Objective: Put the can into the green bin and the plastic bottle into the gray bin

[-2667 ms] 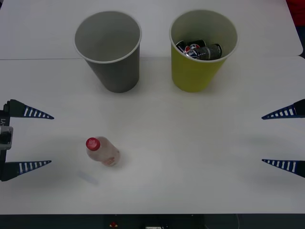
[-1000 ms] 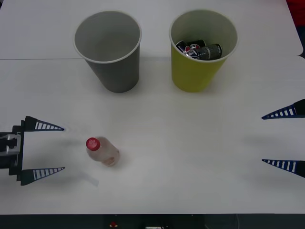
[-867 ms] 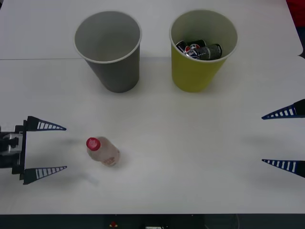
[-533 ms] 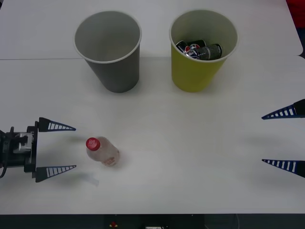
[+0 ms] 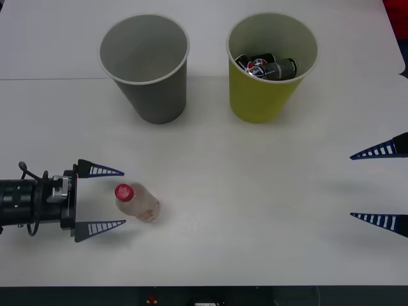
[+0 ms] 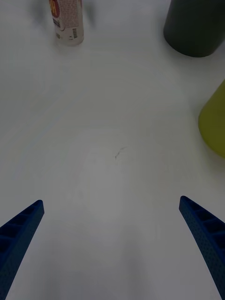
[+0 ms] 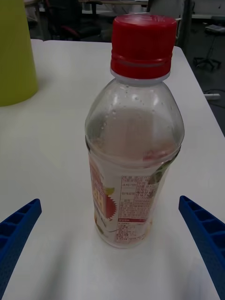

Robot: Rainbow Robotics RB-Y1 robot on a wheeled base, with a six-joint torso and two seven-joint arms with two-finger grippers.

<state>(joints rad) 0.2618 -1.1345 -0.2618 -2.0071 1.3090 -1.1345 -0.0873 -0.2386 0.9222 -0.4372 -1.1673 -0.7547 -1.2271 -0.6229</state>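
Bottle [image 5: 136, 203] upright, seemingly untouched between left claw [image 5: 102, 199] fingers.

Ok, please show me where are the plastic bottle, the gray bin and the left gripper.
plastic bottle [image 7: 136, 154]: left wrist view, on the clear body above the label.
gray bin [image 5: 156, 95]: front view, on the outer gray wall.
left gripper [image 5: 111, 199]: front view, midway between the two open blue fingertips, beside the bottle's red cap.
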